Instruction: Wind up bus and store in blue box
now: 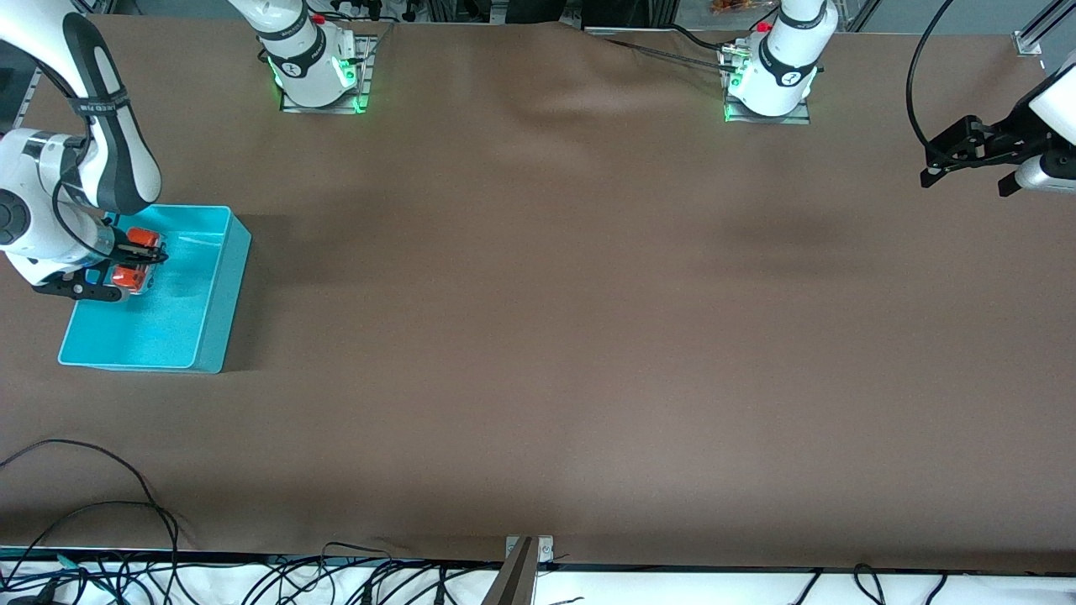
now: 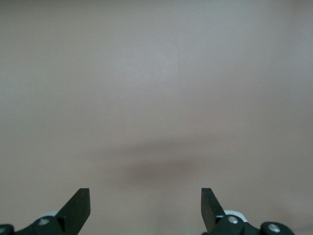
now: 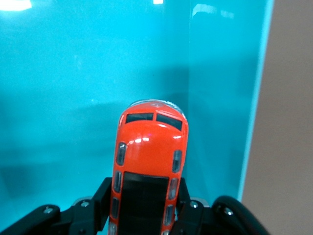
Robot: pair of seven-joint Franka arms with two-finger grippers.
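The right gripper [image 1: 139, 256] is clamped on the small orange-red toy bus with its dark roof panel [image 3: 149, 171], one finger pressed to each flank, as the right wrist view shows plainly. It holds the bus over the open top of the rectangular turquoise plastic box [image 1: 214, 290], above the half of the box that lies farther from the front camera. Whether the wheels already touch the box floor cannot be told; the wrist view shows turquoise floor and wall all around the bus's nose.

Taking the centre of the brown cloth-covered table [image 1: 538, 336] as the middle of a clock face in the front view, the box with the gripper over it sits at about nine o'clock, at the right arm's end. The left gripper [image 1: 967, 160] hangs at roughly two o'clock over bare cloth at the left arm's end, its fingers [image 2: 78, 208] spread wide and empty; that arm waits.

The step in hand looks to be the storing itself, the bus having been carried inside the box's outline. The next move probably calls for easing the bus down to the floor, parting the fingers, and lifting straight up clear of the walls.
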